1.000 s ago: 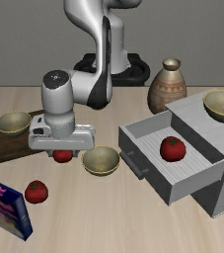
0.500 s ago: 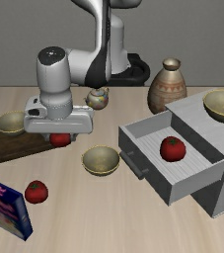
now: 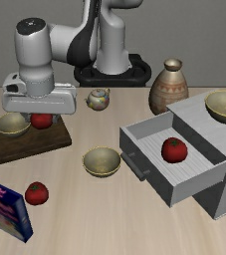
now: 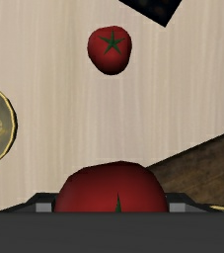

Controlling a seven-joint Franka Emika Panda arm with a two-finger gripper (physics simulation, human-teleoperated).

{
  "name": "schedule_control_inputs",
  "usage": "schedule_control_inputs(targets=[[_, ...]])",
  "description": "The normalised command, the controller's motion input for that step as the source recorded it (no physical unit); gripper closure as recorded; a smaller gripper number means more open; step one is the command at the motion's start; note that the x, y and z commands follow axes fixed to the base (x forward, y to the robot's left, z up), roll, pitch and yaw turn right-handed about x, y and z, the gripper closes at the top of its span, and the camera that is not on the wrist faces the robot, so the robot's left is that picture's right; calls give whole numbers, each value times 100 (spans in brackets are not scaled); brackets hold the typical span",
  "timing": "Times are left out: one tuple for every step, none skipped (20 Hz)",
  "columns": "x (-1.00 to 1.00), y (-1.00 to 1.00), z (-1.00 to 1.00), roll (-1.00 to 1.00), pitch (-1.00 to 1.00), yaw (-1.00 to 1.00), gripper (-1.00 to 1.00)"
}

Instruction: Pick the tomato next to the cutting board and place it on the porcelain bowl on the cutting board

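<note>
The tabletop (image 3: 90,214) carries a dark wooden cutting board (image 3: 30,147) at the exterior view's left, and the gripper (image 3: 40,112) hangs over its far part. On the board sits the porcelain bowl (image 3: 12,125), shallow and tan, just beside and a little below the tomato (image 3: 43,122). The tomato is clamped between the gripper's two fingers, which are spread about as wide as the fruit and press it from both sides, so it rides in the air above the board and not yet over the bowl's hollow. In the wrist view the same tomato (image 4: 112,193) bulges up between the fingertips, with the board's edge (image 4: 197,170) running beneath it. I judge the tomato light and easy to carry, but round and smooth-skinned, so it could roll or squirt out under a skewed squeeze. It likely gives a little under pressure, so a moderate grip across its widest girth, with the fingers on opposite flanks as they sit now, suits it best. Set in the bowl, it should be released low so it settles instead of bouncing out. It is glossy, deep red and slightly flattened.
</note>
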Motion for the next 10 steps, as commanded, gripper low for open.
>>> schedule_control_inputs(targets=[[0, -100, 0, 0, 0, 0, 100], [0, -100, 0, 0, 0, 0, 100], [0, -100, 0, 0, 0, 0, 100], [0, -100, 0, 0, 0, 0, 100], [0, -100, 0, 0, 0, 0, 100], [0, -100, 0, 0, 0, 0, 100], [0, -100, 0, 0, 0, 0, 100], [-100, 0, 0, 0, 0, 0, 100], [-100, 0, 0, 0, 0, 0, 100], [-100, 0, 0, 0, 0, 0, 100]])
